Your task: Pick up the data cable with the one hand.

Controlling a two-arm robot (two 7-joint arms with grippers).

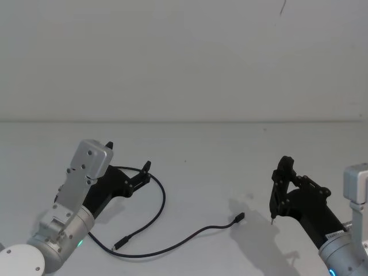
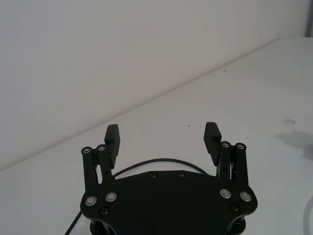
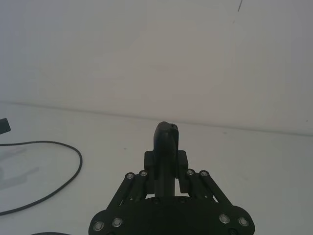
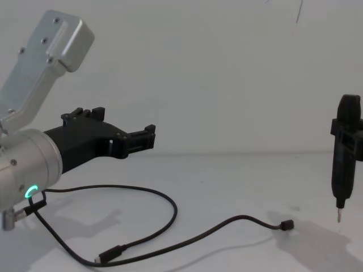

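Data cable (image 1: 164, 198), black, looped loosely on table (image 1: 230, 161), near left; left end effector (image 2: 162, 134) spread open above loop, apparently for grasping; right end effector (image 3: 166, 129) closed around a black screwdriver-like tool at right.

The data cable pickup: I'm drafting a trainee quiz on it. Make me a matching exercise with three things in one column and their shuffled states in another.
Things:
1. left gripper
2. right gripper
3. data cable

States:
A. lies looped on the table
B. fingers shut around a black screwdriver-like tool, off to the right, apart from the cable
C. fingers open, raised over the cable's loop

Pairs: 1-C, 2-B, 3-A
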